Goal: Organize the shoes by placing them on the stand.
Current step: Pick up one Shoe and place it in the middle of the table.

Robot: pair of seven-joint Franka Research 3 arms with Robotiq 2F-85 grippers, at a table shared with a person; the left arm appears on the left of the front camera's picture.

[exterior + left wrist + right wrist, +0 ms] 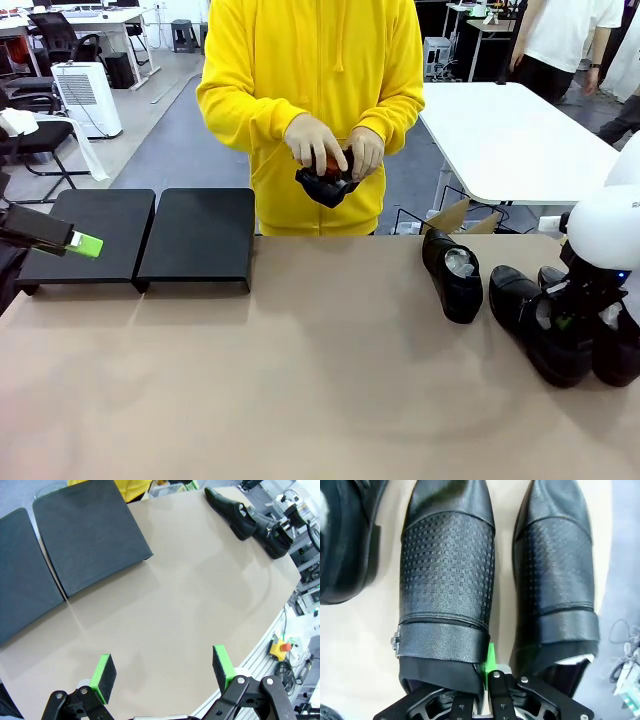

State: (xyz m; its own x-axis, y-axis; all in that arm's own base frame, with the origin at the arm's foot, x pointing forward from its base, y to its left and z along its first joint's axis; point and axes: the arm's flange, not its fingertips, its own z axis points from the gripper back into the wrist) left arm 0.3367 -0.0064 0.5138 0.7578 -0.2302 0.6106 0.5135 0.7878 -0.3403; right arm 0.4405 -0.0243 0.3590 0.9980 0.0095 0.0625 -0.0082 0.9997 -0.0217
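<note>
- The right gripper is clenched on the gripped shoe. It pinches the leather rim of the opening, with a green pad showing against the outside of the collar.
- The gripped shoe is glossy black, with a smooth pointed toe, a band of small embossed squares across the middle and a plain strap fastened by a small metal stud at the side.
- The neighbour shoe lies just beside it and parallel, with the same embossed band and strap.
- In the front view the right gripper sits on the gripped shoe at the table's right end. The neighbour shoe lies to its right and the third shoe, stuffed with pale paper, to its left.
- The person's hands hold the fourth shoe above the far edge.
- The stand, two matte-black panels side by side, sits at the far left of the tan tabletop, well apart from the shoes and with nothing on it.
- The left gripper hangs over bare tabletop near the stand, its green pads spread wide, grasping nothing.
</note>
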